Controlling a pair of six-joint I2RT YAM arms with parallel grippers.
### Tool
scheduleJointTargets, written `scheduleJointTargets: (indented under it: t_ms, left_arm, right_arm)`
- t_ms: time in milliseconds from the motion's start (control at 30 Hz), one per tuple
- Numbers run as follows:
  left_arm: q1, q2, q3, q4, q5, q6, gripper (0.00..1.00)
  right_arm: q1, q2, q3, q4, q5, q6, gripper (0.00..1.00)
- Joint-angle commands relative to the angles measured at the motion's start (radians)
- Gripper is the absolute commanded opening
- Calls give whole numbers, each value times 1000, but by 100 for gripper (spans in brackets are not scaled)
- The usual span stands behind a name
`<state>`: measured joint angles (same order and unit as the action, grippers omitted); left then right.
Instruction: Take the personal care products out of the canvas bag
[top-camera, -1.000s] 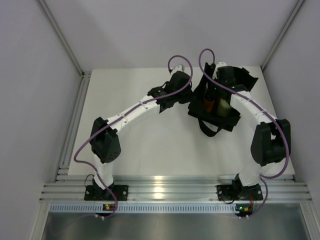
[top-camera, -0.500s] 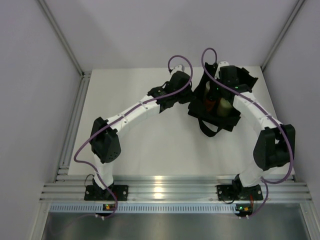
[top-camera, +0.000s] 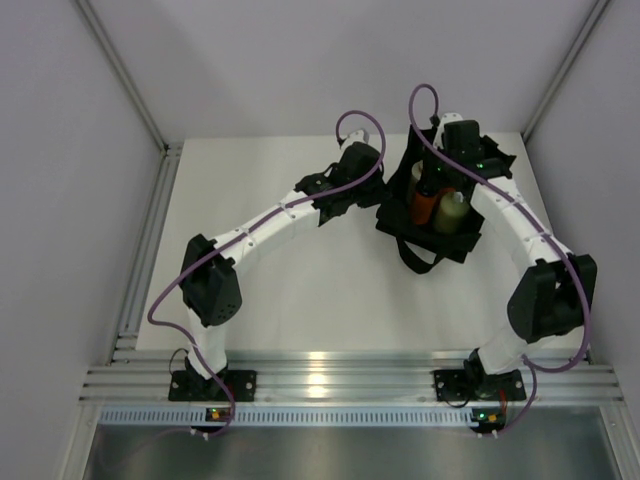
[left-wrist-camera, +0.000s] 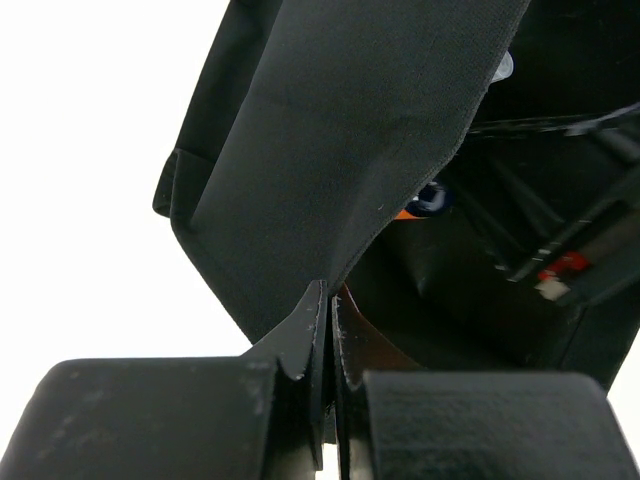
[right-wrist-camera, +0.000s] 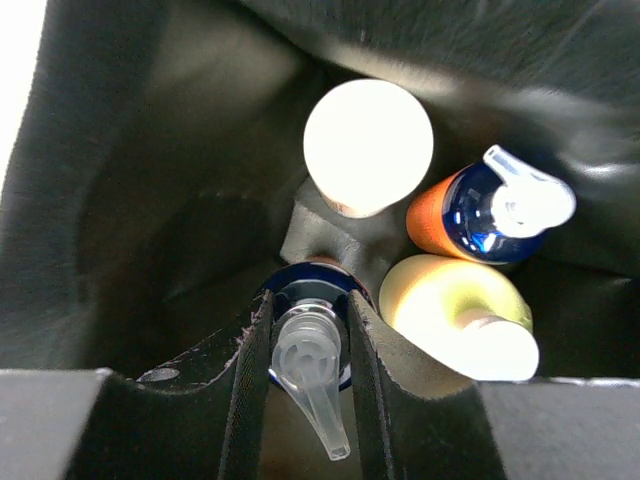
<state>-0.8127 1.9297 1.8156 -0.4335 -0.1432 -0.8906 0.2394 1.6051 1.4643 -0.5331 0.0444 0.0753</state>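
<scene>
— What has shifted in the last second?
— My right elbow has swung outward and the wrist has slid toward the far side of the canvas bag (top-camera: 455, 245). The left arm hasn't moved.
— What is the left one doing?
— My left gripper (left-wrist-camera: 328, 300) is pinched tight on the bag's floppy wall, I'd say to keep the mouth open.
— And the right?
— My right gripper (right-wrist-camera: 308, 300) is down inside, fingers closed narrowly on the pump neck of an orange bottle (right-wrist-camera: 310, 268). The beige cylinder (right-wrist-camera: 368, 135), second orange bottle (right-wrist-camera: 440, 225) and yellow-green bottle (right-wrist-camera: 440, 300) stand just beside it. None of the four is out yet.
— Surroundings?
— A white table (top-camera: 270, 290), pale walls (top-camera: 250, 60), and an aluminium rail (top-camera: 340, 385) at the near edge.
</scene>
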Motion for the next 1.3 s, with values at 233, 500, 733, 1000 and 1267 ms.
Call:
scheduleJointTargets:
  t_ms: [233,500,733,1000,1267]
  left_arm:
    - [-3,-12,31,6,-2,9,0]
    - [-3,-8,33,6,-7,15,0]
    - [-3,-3,36,6,-19,24,0]
    - [-3,3,40,6,-30,32,0]
    - [-3,5,56,4,-44,50,0]
  right_arm:
    - [3,-105,186,-77,2,17,0]
    - [9,-157,251,-134,11,9,0]
    - [15,-185,340,-212,11,-3,0]
    - [31,-241,452,-297,-18,-9,0]
    - [80,-307,488,-338,-75,-38,0]
